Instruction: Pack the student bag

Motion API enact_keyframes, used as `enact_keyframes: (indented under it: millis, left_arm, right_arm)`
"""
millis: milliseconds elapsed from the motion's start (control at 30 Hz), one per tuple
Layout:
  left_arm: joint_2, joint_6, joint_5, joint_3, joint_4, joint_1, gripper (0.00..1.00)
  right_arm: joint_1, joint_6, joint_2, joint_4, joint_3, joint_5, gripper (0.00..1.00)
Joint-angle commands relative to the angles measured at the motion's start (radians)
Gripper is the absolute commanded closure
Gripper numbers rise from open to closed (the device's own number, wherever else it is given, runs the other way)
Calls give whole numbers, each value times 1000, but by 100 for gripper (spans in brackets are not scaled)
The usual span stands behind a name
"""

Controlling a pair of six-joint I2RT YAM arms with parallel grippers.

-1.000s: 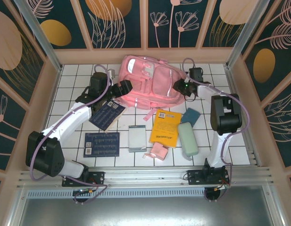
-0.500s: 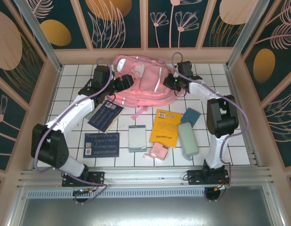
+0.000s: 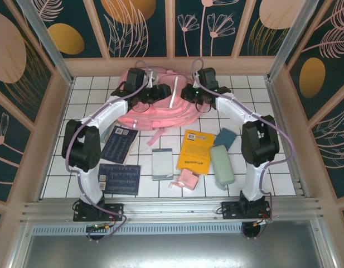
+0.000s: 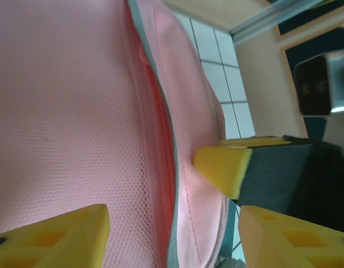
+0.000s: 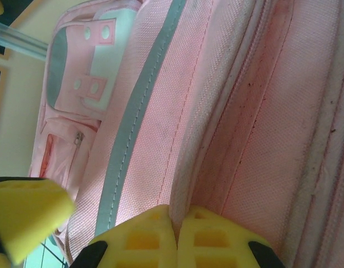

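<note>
The student bag, a large pink backpack with silver-white strips, lies against the back wall. My left gripper reaches over its top from the left; in the left wrist view it stands open, its yellow fingers wide apart on either side of the bag's teal-piped edge. My right gripper comes in from the right and is shut on a raised fold of pink bag fabric along a seam. The two grippers sit close together, each seeing a finger of the other.
In front of the bag lie a yellow book, a green pencil case, a teal block, a white notebook, a small pink pouch and two dark blue booklets. Wooden walls enclose the tiled table.
Both arms have swung toward the back wall and converged over the bag. The bag has shifted left and looks flatter and wider.
</note>
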Motion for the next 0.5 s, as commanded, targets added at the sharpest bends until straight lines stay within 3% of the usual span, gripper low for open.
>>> enact_keyframes:
  millis: [0,133,267,367,467]
  left_arm:
    - [37,7,86,40,21,-5,39]
    - [87,-11,125,68,38,-6,42]
    - [138,-33,154,109,50,-6,52]
    - [167,-41,168,130,58,-5,69]
    - [182,-38,176,157,62,-5,99]
  right_arm:
    - [39,-9,-76,44,64,-91,100]
    - [64,-4,-68,50,75,-93,100]
    - [83,-3,-49,43,96,-75,100]
    - [91,5,-34,42,112,-63,100]
    - [91,23,-27,48,120,-43,100]
